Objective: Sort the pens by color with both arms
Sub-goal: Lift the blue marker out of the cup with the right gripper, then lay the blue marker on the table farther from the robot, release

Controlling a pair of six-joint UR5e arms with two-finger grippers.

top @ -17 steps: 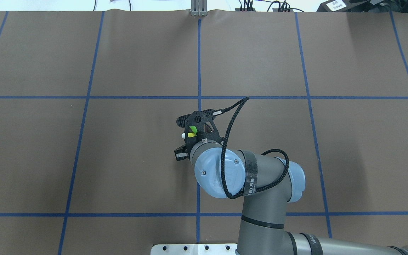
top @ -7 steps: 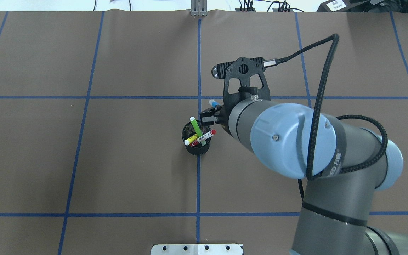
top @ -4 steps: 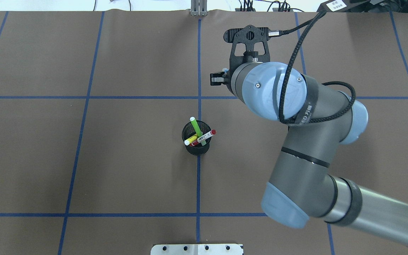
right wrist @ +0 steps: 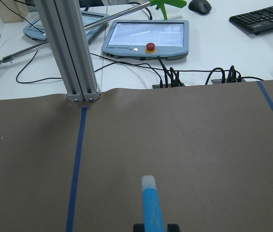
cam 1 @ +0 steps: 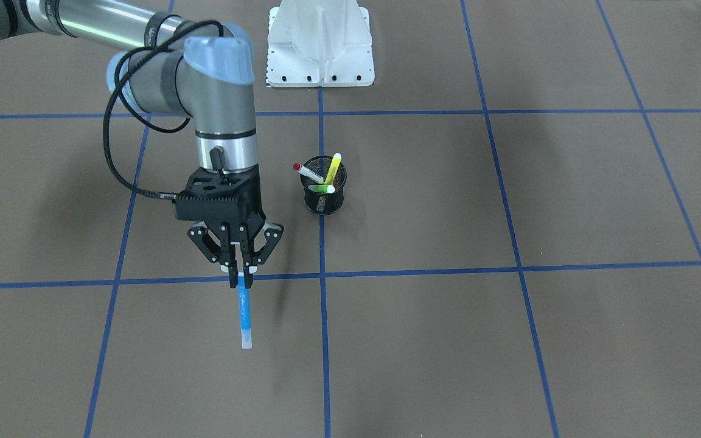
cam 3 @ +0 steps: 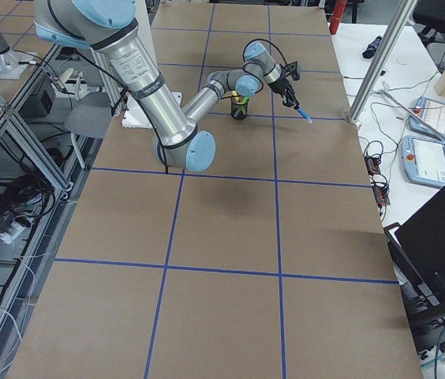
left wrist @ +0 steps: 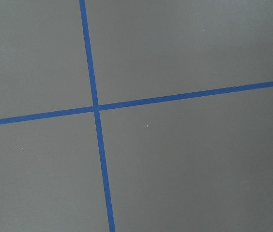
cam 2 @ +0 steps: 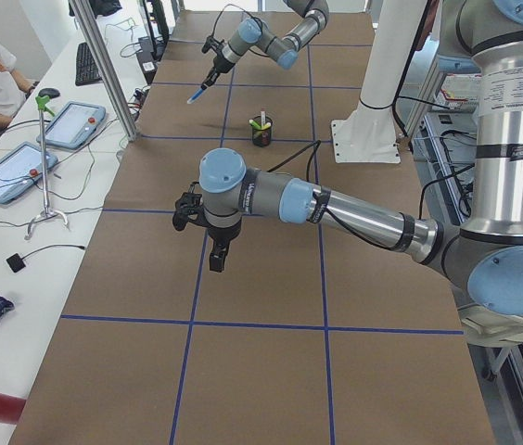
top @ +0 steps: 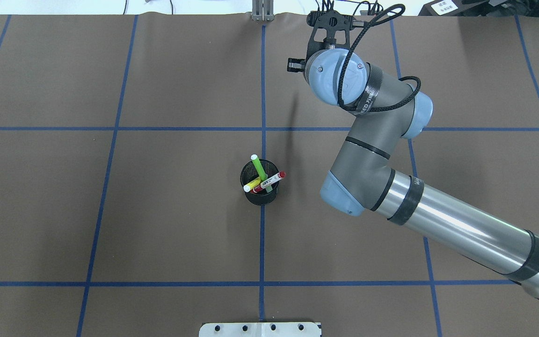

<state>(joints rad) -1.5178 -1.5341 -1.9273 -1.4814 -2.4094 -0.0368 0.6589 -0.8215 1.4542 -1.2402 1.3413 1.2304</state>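
The right arm (top: 367, 157) has swung farther out from the robot, taking its wrist from just beyond the black mesh cup (top: 260, 199) almost to the table's far edge. The cup and the three pens standing in it have not shifted. We see the right gripper (cam 1: 240, 277) pinched shut on the upper end of the blue pen (cam 1: 244, 316), with the rest of the marker running straight out past the fingertips. The side views show it slanting down and away from the robot, its pale tip clear of the table (cam 1: 509, 340), though we cannot say how high. The pen's long axis thus continues the gripper's own line. The bare brown surface just under and ahead of the fingertips is, in our judgement, where it is to be laid, so the next move looks like a lowering and a release. Behind the gripper, back toward the robot's base, the green pen (top: 259, 168), the yellow pen (cam 1: 333, 167) and the white pen with red ends (cam 1: 309, 173) lean in the cup, well apart from the fingers. The left gripper (cam 2: 215, 255) hangs far off toward the table's other end, seen only from the side, and we cannot tell whether it is open. The right gripper is the nearer of the two to the cup.
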